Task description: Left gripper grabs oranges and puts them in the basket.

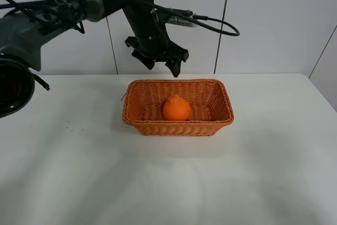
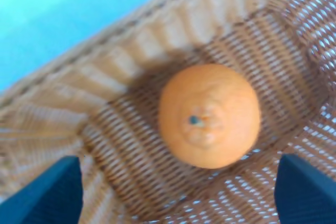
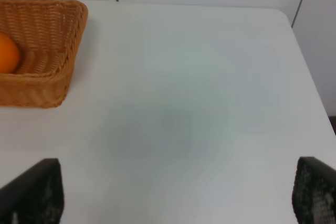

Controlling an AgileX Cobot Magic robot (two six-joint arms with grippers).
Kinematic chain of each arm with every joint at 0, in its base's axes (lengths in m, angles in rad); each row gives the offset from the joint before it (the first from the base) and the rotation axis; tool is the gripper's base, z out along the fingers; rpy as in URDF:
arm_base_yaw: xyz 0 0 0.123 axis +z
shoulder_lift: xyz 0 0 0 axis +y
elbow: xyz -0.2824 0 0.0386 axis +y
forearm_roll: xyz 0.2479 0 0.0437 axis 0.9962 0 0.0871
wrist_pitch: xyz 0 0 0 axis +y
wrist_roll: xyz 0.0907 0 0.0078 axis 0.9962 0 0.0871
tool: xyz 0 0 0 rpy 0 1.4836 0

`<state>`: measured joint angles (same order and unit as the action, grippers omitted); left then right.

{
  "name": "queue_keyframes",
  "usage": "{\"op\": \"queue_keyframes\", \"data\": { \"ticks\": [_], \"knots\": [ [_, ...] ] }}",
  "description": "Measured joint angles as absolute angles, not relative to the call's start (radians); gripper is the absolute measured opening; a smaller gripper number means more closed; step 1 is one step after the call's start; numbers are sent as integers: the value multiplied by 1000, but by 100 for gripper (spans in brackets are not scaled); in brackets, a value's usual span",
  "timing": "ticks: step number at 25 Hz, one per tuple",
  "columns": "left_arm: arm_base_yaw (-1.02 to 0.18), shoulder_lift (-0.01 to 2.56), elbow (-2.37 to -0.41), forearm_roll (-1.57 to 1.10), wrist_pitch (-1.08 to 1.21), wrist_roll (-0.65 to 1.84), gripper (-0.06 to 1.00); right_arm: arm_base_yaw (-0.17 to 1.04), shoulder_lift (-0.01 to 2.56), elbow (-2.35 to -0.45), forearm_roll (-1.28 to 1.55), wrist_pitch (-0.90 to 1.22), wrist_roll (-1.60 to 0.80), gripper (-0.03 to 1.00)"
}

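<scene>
Overhead, the left hand (image 1: pixel 162 67) hovers open and empty above the orange (image 1: pixel 176 108) in the basket (image 1: pixel 214 106).

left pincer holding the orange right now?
No, the orange sits on the floor of the basket while the left pincer hangs open and empty above it.

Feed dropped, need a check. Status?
Left gripper open, empty, above basket. Orange in basket. Right gripper open, over table. Nothing in the way.
</scene>
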<state>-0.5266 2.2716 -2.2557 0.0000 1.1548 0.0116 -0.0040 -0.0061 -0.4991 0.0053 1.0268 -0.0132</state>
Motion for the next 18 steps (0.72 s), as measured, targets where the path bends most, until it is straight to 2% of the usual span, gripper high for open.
{"op": "queue_keyframes", "data": {
  "ticks": [8, 18],
  "knots": [
    [-369, 2271, -2244, 39, 1151, 29, 85, -4, -6, -499, 5, 1027, -13, 69],
    [-64, 2271, -2229, 56, 1142, 30, 85, -4, -6, -499, 5, 1027, -13, 69]
  ]
}}
